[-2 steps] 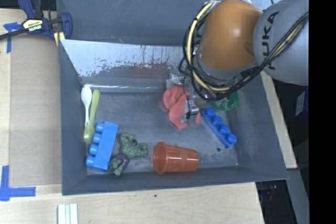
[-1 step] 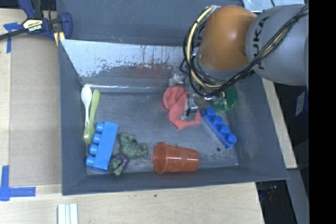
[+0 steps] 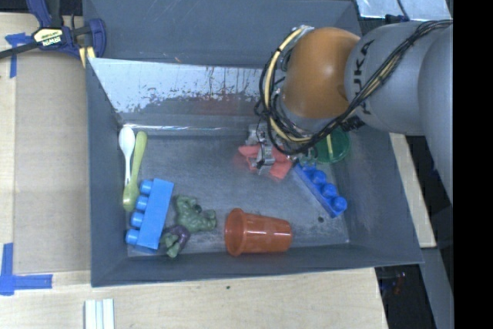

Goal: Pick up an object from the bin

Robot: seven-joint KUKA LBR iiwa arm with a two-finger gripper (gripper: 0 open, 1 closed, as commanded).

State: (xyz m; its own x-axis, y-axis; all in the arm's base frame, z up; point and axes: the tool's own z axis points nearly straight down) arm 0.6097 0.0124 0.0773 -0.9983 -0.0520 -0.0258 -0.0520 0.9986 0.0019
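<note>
My gripper [image 3: 263, 158] reaches down into the right half of the bin, just under the orange cover, with its tips at a flat pink-red piece [image 3: 279, 168] lying on the floor there. Whether the piece is between the tips is hidden. A blue bumpy bar [image 3: 323, 191] lies just right of the pink piece, slanting toward the front right. A green round thing [image 3: 336, 146] sits behind the bar, partly covered by the arm.
An orange cup [image 3: 257, 233] lies on its side at the front middle. A green-purple figure [image 3: 188, 221] and a blue brick [image 3: 150, 213] sit front left. A yellow-green spoon and a white spoon lie along the left wall.
</note>
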